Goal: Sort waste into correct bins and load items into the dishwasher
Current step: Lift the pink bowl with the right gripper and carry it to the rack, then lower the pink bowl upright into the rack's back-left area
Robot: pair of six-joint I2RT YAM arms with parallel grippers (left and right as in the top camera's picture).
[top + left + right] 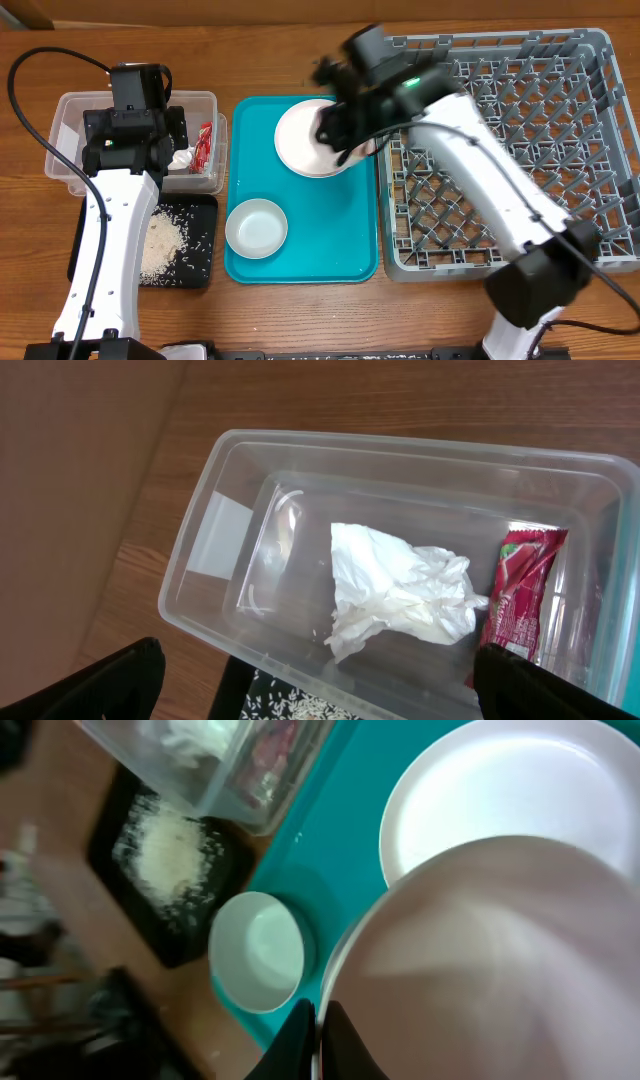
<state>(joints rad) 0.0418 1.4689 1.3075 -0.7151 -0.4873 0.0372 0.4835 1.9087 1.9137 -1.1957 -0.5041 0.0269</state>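
The clear tub at the left holds the white tissue and the red wrapper. My left gripper is open and empty above the tub's near wall. Rice scraps lie on the black tray. My right gripper is shut on the rim of the pale pink cup, held tilted above the teal tray beside the grey rack. The white plate and the small white bowl sit on the teal tray. The cup is in view.
The teal serving tray lies between the bins and the rack. The rack fills the right side of the table. My right arm reaches across the rack's left part. Cables hang at the left edge.
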